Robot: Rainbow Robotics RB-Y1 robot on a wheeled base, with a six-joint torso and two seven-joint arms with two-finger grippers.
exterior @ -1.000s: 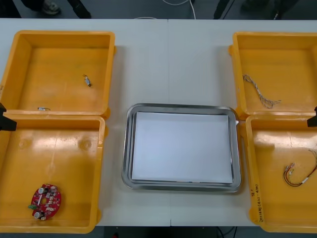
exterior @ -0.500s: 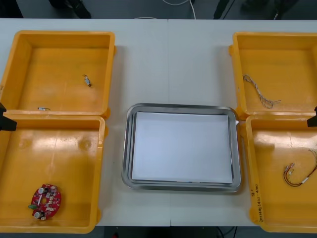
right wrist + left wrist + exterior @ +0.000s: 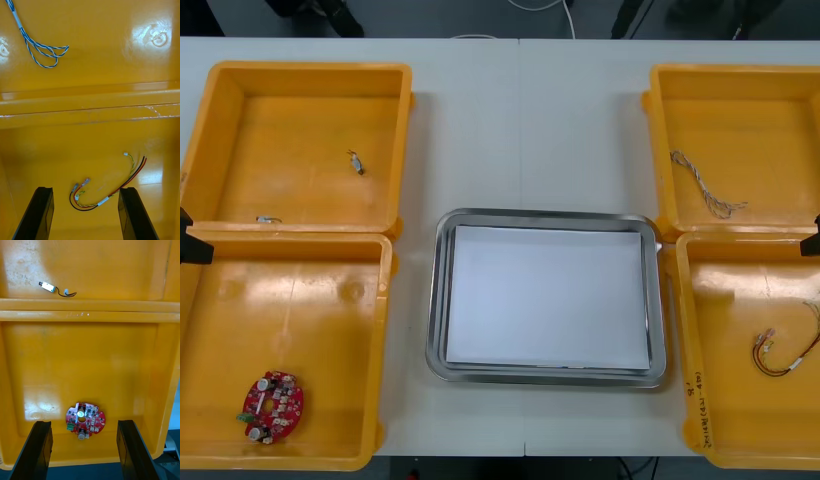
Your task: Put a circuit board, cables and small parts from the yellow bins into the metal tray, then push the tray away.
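The left gripper (image 3: 84, 423) hangs wide open over the circuit board (image 3: 85, 420) in its near bin (image 3: 93, 363). The right gripper (image 3: 85, 189), equally wide, hangs over the red and yellow cable (image 3: 101, 203). That thin cable, seemingly lying flat, could slip the fingers. Farther in, the tray (image 3: 545, 216) is empty.

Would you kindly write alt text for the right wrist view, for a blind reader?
The open right gripper hangs above a red and yellow cable on the floor of a yellow bin. A twisted blue and white cable lies in the neighbouring bin beyond.
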